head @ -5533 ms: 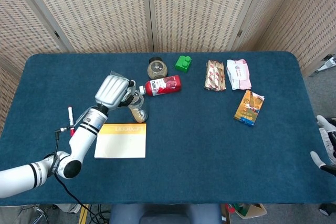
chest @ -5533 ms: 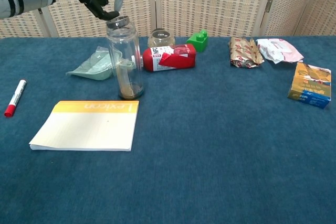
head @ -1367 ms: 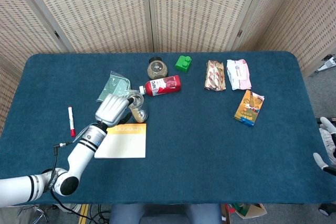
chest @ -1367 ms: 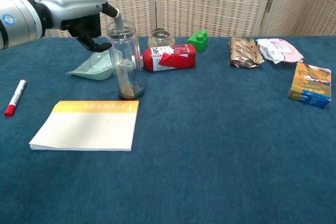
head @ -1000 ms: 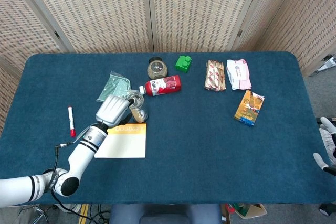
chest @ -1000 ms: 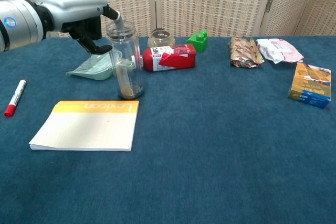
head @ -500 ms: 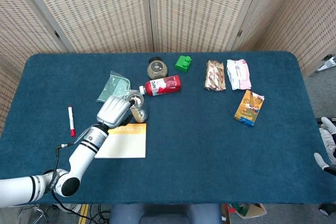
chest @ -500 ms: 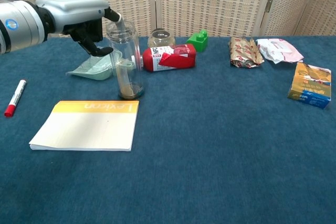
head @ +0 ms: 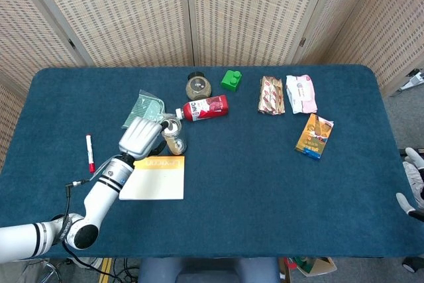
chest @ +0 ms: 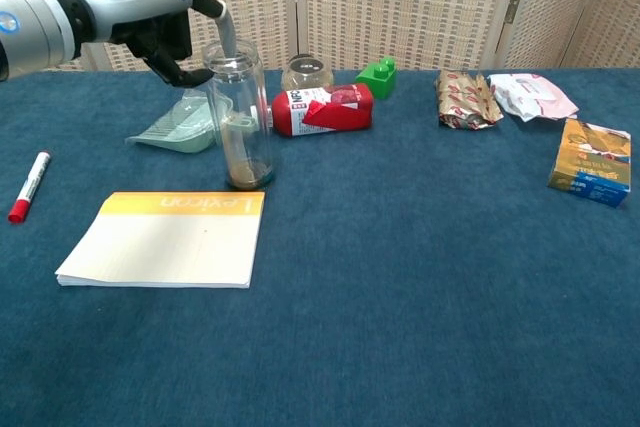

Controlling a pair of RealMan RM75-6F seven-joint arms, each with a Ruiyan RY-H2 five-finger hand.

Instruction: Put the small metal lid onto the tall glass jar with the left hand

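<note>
Woven screens back a blue-covered bench point(chest: 420, 277). Tall glass jar point(chest: 238, 117) stands upright beside the yellow notepad point(chest: 165, 237), clear, with brown residue at its base. No small metal lid point(head: 171, 125) is visible at the jar's mouth; it appears open. Left hand point(chest: 165, 42) hovers at the rim, fingers curled; whether it pinches anything cannot be told. Right hand point(head: 412, 187) is cut off at the frame edge, holding nothing visible, fingers apart.

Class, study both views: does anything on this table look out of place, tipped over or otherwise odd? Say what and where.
The red bottle lies on its side behind the tall glass jar, which stands upright with brownish residue at its bottom. The left hand is at the jar's rim. Nothing looks spilled or broken.
</note>
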